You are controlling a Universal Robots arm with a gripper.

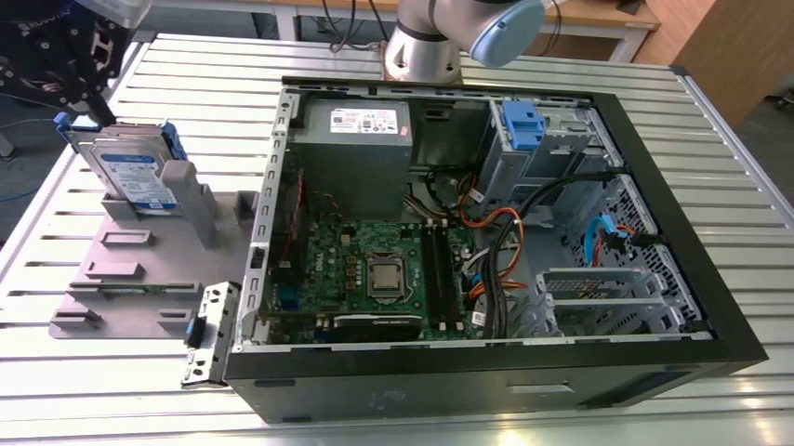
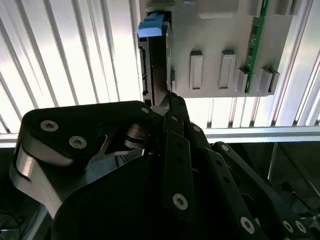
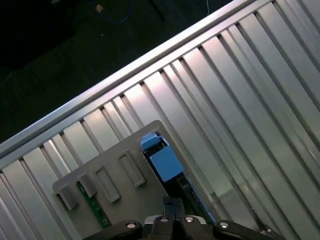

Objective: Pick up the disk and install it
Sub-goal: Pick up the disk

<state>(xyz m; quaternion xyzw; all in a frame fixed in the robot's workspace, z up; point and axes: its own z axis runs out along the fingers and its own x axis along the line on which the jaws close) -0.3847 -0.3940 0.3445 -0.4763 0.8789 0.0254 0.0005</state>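
Hand [image 1: 92, 113] sits atop the upright disk [image 1: 130, 172], slotted in grey fixture [image 1: 118, 279] by desk [image 1: 32, 232] edge; it looks shut, but I cannot tell its grip.

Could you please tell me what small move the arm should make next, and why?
Probably open the fingers, then lower them around the disk, as they look shut, unless they already grip it, which I cannot tell. The gripper sits at the top edge of the disk, which stands upright in the grey holder beside the open computer case; a sideways pull would likely jam it against the holder's posts.
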